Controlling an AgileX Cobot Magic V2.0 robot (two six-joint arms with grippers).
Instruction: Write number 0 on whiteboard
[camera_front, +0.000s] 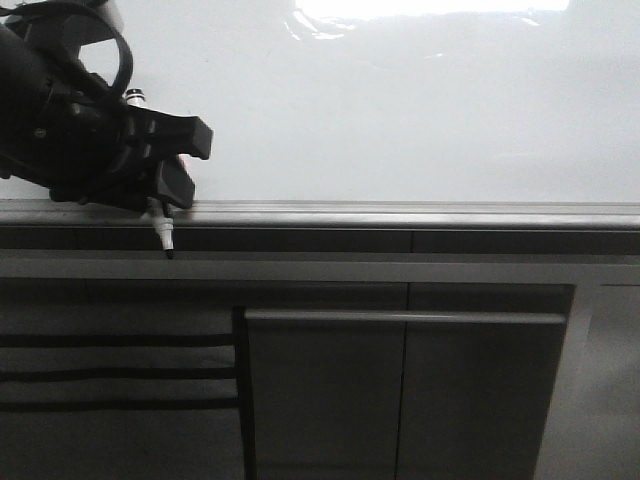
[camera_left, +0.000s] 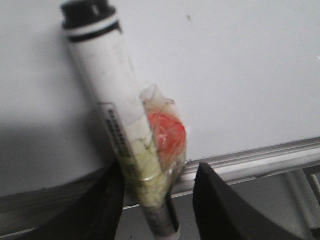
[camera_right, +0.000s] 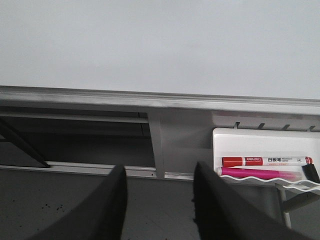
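Observation:
The whiteboard (camera_front: 400, 110) is a glossy white sheet filling the upper front view, with glare at its top. No number 0 is in view on it. At the far left my left gripper (camera_front: 190, 165) is closing on a white marker (camera_front: 160, 228), whose black tip points down past the board's lower rail. In the left wrist view the marker (camera_left: 107, 85) carries a wad of clear tape with red and yellow in it and leans across my left gripper (camera_left: 160, 170), with the whiteboard (camera_left: 240, 75) behind. My right gripper (camera_right: 160, 169) stands open and empty below the whiteboard (camera_right: 160, 40).
A grey metal rail (camera_front: 400, 212) runs along the board's bottom edge. Dark grey cabinet panels (camera_front: 400, 400) lie below it. Near my right gripper a white tray (camera_right: 260, 135) holds a red marker (camera_right: 265, 161) and a pink marker (camera_right: 260, 172).

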